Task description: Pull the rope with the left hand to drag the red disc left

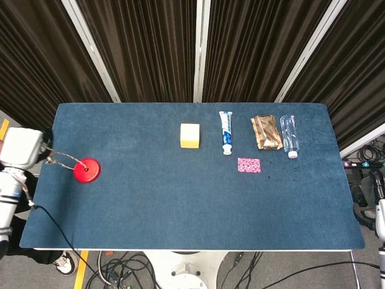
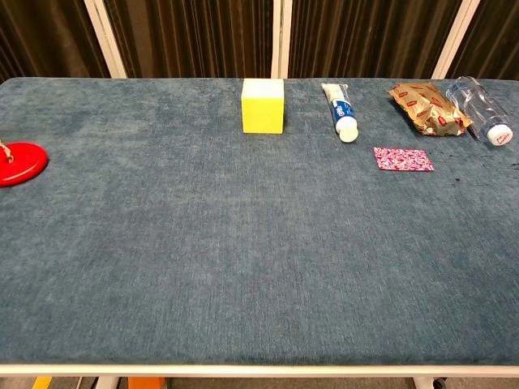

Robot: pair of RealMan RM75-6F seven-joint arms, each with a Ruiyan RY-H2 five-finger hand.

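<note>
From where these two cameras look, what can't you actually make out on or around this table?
- Left hand: head view shows only its boxy back at the table's left edge; the fingers and their hold on the rope are hidden beneath it. Chest view misses it.
- Red disc: cut off by the chest view's left edge.
- Right hand: only partly in the head view, at its right edge.
- Print on the toothpaste tube and brown packet: too small to read.
</note>
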